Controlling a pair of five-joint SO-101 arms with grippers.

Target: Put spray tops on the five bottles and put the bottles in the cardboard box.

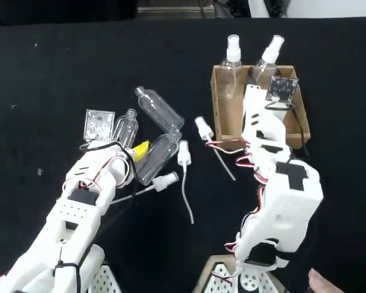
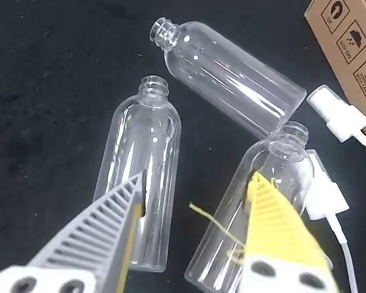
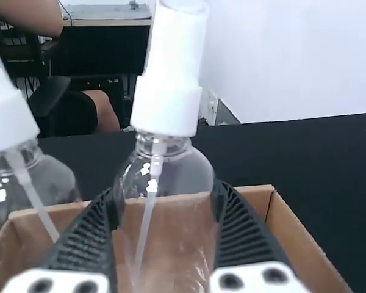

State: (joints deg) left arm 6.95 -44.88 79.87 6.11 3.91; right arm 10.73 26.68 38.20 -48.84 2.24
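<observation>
Two clear capped spray bottles (image 1: pixel 232 66) stand in the brown cardboard box (image 1: pixel 218 107).
Right gripper (image 3: pixel 166 195) fingers seem closed on one; left gripper (image 2: pixel 198 177) fingers gape over three uncapped clear bottles (image 2: pixel 232 79) on the black tabletop (image 1: pixel 49 73) beside loose white spray tops (image 1: pixel 183 154).

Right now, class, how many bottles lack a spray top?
3, lying left of the cardboard box: bottle one by the left gripper's grey jaw, bottle two under its yellow jaw, bottle three beyond them. None seems hidden.
</observation>
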